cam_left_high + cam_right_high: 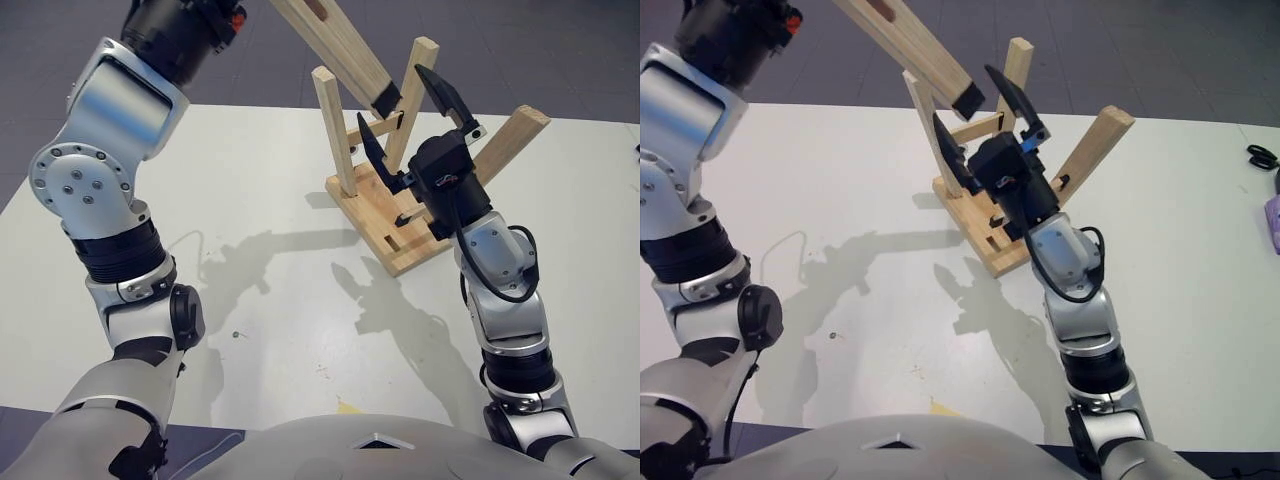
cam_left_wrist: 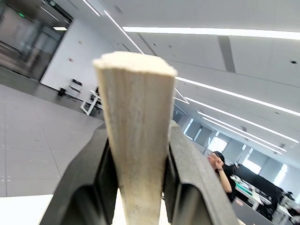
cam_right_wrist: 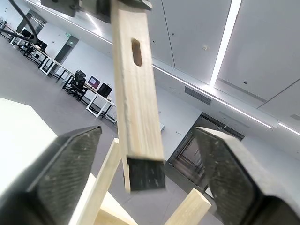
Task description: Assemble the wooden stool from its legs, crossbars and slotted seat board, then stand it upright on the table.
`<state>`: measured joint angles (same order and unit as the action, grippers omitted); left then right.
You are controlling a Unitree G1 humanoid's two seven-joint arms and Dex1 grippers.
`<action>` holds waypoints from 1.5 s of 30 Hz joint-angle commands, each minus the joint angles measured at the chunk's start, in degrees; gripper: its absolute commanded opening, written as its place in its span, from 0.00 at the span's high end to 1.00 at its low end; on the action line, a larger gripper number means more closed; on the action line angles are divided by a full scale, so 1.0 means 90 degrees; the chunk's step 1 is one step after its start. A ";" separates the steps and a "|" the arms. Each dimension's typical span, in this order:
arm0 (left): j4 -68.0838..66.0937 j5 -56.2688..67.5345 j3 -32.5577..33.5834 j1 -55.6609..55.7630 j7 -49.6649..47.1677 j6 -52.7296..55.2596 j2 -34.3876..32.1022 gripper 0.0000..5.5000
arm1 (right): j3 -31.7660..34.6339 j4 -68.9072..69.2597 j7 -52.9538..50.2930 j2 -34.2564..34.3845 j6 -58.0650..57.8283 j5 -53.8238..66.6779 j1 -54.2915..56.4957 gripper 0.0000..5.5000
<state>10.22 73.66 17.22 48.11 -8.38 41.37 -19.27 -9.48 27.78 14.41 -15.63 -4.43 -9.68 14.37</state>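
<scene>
Left gripper [image 2: 138, 136] clamped a leg [image 1: 335, 45] slanting down-right from upper left. Right gripper [image 1: 390, 95] gaped wide by the upturned stool [image 1: 375, 215].

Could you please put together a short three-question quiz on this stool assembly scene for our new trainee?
1. True or false: the right gripper is shut.
2. How many legs stand in the seat board? A one, B three, C four.
3. What does the left gripper hold?
Key: 1 false, it is open. 2 B. 3 a loose wooden leg with a dark end, held in the air above the table.
</scene>
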 commanded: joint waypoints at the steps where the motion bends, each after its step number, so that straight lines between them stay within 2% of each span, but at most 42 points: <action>1: -0.0227 -0.0458 0.0594 0.0575 0.0087 -0.0561 -0.0498 0.81 | 0.0671 -0.0108 -0.0104 0.0131 -0.0524 0.0486 0.0413 0.18; 4: -0.0568 -0.1232 0.0791 0.0719 0.0250 -0.0912 -0.1045 0.81 | 0.1678 -0.0266 -0.0489 0.0447 -0.1340 0.1475 0.1256 0.09; 6: -0.0750 -0.2034 0.0591 0.0657 0.0449 -0.1118 -0.1426 0.81 | 0.2334 -0.0532 -0.0752 0.0291 -0.1593 0.1810 0.1852 0.04; 10: -0.0791 -0.2812 0.0441 0.0441 0.0799 -0.1240 -0.1672 0.81 | 0.3227 -0.1664 -0.1054 -0.0785 -0.1436 0.1512 0.2636 0.02; 13: -0.0669 -0.3541 0.0090 0.0060 0.1123 -0.1230 -0.1940 0.81 | 0.3479 -0.2547 -0.1084 -0.1679 -0.1091 0.1059 0.2728 0.02; 17: -0.0483 -0.3421 0.0254 -0.0262 0.1342 -0.0918 -0.1814 0.81 | 0.3376 -0.3408 -0.0805 -0.2311 -0.1077 0.0779 0.2373 0.02; 21: -0.0269 -0.3301 0.0385 -0.0457 0.1361 -0.0652 -0.1704 0.81 | 0.2902 -0.3427 -0.0123 -0.2260 -0.1366 0.0904 0.1566 0.02; 26: 0.0033 -0.3561 0.0050 -0.0672 0.1752 -0.0475 -0.1801 0.81 | 0.2328 -0.2655 0.0521 -0.1885 -0.2078 0.1334 0.0781 0.02; 32: 0.0168 -0.3332 0.0197 -0.0651 0.1950 -0.0319 -0.1624 0.81 | 0.1914 -0.0968 0.1429 -0.1704 -0.3399 0.2502 0.0182 0.02; 36: 0.0389 -0.3423 0.0153 -0.0958 0.1968 -0.0225 -0.1558 0.81 | 0.2108 -0.0652 0.1707 -0.1639 -0.3920 0.3227 0.0084 0.02; 40: 0.0326 -0.4255 -0.0207 -0.1104 0.1939 -0.0393 -0.1819 0.81 | 0.3026 -0.0933 0.2091 -0.1903 -0.4124 0.3976 -0.0175 0.02; 43: 0.0554 -0.4669 -0.0345 -0.1467 0.1943 -0.0248 -0.1916 0.81 | 0.4269 -0.1550 0.2506 -0.1874 -0.4840 0.5654 0.0192 0.02; 45: 0.0703 -0.4712 -0.0390 -0.1652 0.1993 -0.0169 -0.1810 0.81 | 0.4725 -0.1741 0.2790 -0.1965 -0.5327 0.6644 0.0287 0.02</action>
<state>14.62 32.32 14.47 35.33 9.22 38.71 -35.61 28.75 13.87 36.69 -32.17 -47.69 41.26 14.72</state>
